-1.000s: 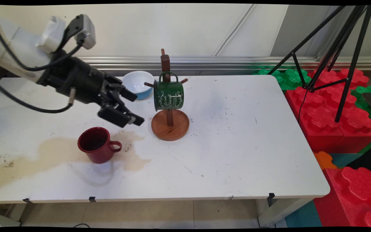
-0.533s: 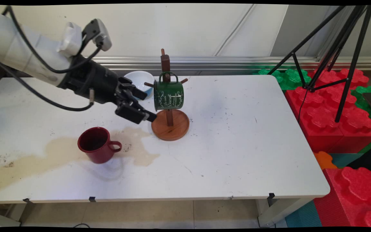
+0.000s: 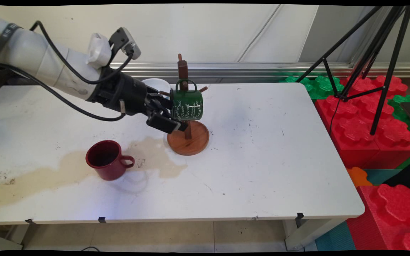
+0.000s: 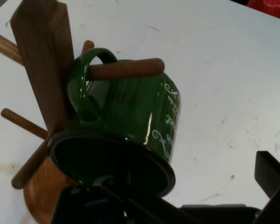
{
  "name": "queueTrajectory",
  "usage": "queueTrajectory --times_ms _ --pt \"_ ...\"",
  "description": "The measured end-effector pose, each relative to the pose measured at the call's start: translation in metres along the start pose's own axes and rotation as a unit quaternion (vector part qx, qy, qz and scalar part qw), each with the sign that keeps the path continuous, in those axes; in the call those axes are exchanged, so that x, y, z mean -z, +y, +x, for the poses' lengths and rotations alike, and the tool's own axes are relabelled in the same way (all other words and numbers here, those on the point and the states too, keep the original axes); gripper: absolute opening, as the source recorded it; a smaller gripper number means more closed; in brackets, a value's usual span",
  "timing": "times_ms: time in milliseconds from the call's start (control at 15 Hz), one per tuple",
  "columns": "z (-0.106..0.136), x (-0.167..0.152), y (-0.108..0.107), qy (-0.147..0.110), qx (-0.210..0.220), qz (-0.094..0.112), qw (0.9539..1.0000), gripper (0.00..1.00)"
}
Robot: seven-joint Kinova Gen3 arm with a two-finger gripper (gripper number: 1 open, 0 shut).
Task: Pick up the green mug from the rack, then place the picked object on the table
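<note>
Now hand (image 3: pixel 171 115) spread wide at green mug's (image 3: pixel 186 104) mouth (hung on rack (image 3: pixel 188 137))

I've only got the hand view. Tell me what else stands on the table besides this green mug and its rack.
Observer: A red mug stands upright near the front edge, left of the wooden rack.
Operator: Say what's under it.
Observer: A brownish shadow spreads on both sides of it across the table.
Operator: Report anything behind the arm.
Observer: A white bowl, mostly hidden by the gripper.
</note>
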Motion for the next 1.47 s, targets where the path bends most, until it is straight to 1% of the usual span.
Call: queueTrajectory --times_ms 400,467,800,1067,1467 --pt "-0.003 -0.011 0.002 0.007 0.015 0.002 0.9999 1.0" --pt "-0.003 -0.012 0.002 0.008 0.017 0.004 0.9998 0.0" --pt "-0.006 -0.012 0.002 0.014 0.022 0.013 0.9996 0.0" --pt "-0.007 -0.007 0.001 0.018 0.024 0.023 0.9993 0.0" --pt "-0.007 0.007 0.004 0.02 0.026 0.026 0.9992 0.0"
